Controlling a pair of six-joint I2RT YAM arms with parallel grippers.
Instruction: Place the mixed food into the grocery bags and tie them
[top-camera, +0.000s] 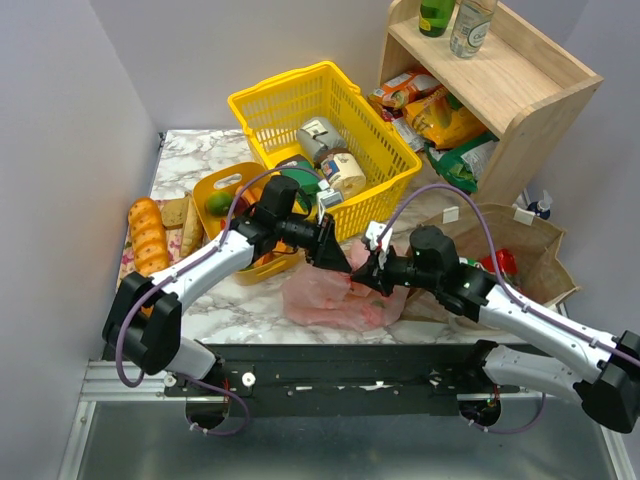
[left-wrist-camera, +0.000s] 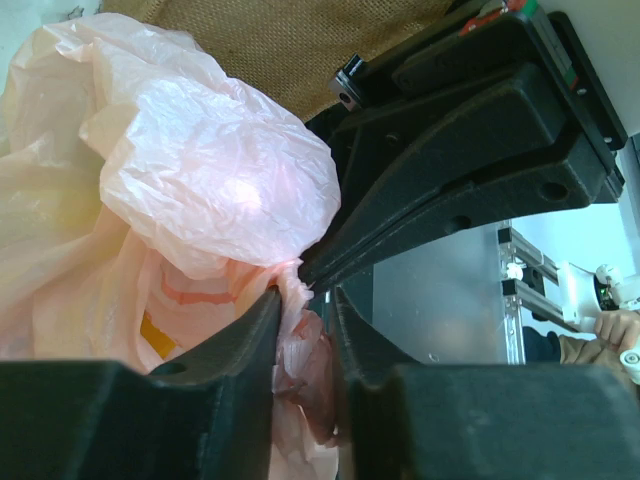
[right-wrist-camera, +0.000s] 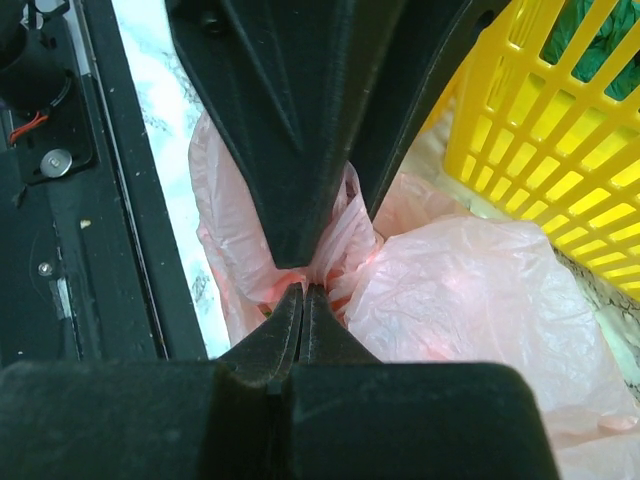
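Observation:
The thin pink plastic bag (top-camera: 335, 298) lies bunched on the marble table's near edge, with dim coloured shapes showing through it (left-wrist-camera: 150, 330). My left gripper (top-camera: 333, 256) is closing on a gathered strip of its plastic (left-wrist-camera: 305, 300). My right gripper (top-camera: 366, 272) meets it tip to tip, shut on the same bag's plastic (right-wrist-camera: 305, 288). The pink bag shows in the right wrist view (right-wrist-camera: 470, 300). The brown paper bag (top-camera: 520, 245) stands open at the right with a red and green item (top-camera: 498, 263) inside. A green toy fruit (top-camera: 218, 203) sits in the yellow tub.
A yellow mesh basket (top-camera: 290, 100) with tins (top-camera: 345, 172) stands behind the grippers, and shows in the right wrist view (right-wrist-camera: 540, 150). A yellow oval tub (top-camera: 215, 185) and a bread loaf (top-camera: 148, 235) lie at the left. A wooden shelf (top-camera: 520, 80) with packets stands at the back right.

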